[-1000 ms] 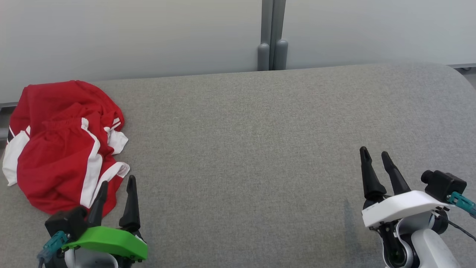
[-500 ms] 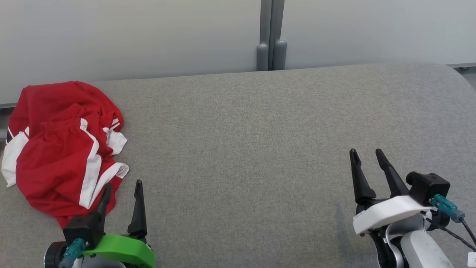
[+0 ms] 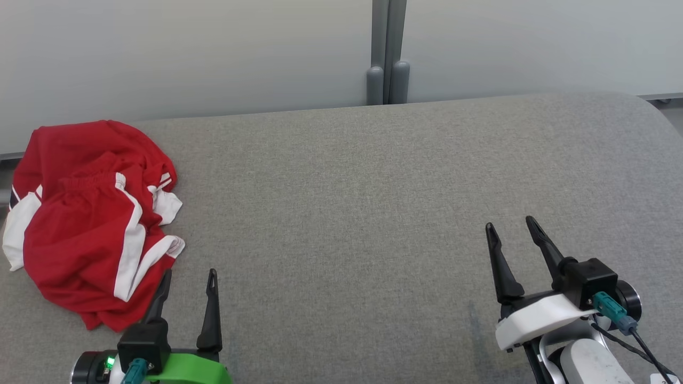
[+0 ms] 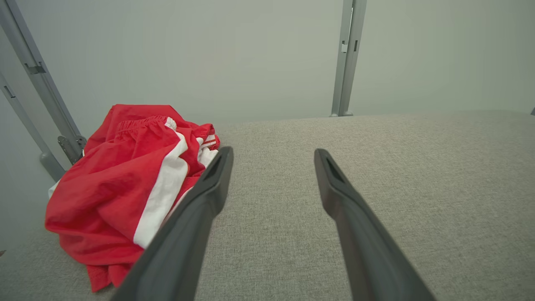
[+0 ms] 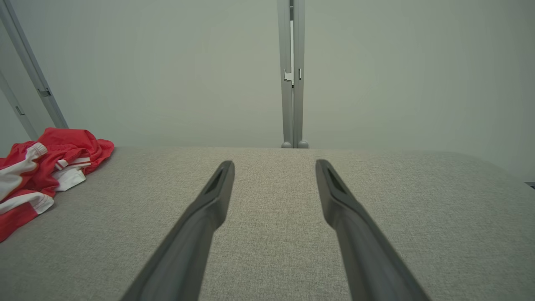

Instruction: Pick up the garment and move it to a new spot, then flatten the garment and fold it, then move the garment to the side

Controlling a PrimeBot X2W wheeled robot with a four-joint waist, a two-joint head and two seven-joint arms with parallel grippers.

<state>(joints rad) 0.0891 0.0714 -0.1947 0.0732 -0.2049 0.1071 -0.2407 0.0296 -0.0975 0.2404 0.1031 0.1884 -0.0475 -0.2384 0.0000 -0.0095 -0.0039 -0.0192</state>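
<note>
The garment (image 3: 85, 224) is a crumpled heap of red fabric with white stripes at the far left of the grey table (image 3: 363, 202). In the left wrist view the garment (image 4: 125, 188) lies left of the fingers, one finger (image 4: 209, 188) overlapping its near edge. My left gripper (image 3: 191, 273) stands open just right of the heap's near corner, holding nothing. My right gripper (image 3: 509, 223) is open and empty over bare cloth at the lower right. The right wrist view has the garment (image 5: 37, 171) far to the left and the right gripper (image 5: 273, 165) open.
A pale wall panel with a grey vertical post (image 3: 388, 53) stands behind the table's far edge. The table's left edge runs beside the garment, and its right end curves away at the upper right (image 3: 640, 101). Slanted grey struts (image 4: 37, 88) stand behind the heap.
Both grippers have drawn back toward the bottom of the head view and drifted: the left one to the right, off the garment's edge, the right one to the left. The garment has not moved.
</note>
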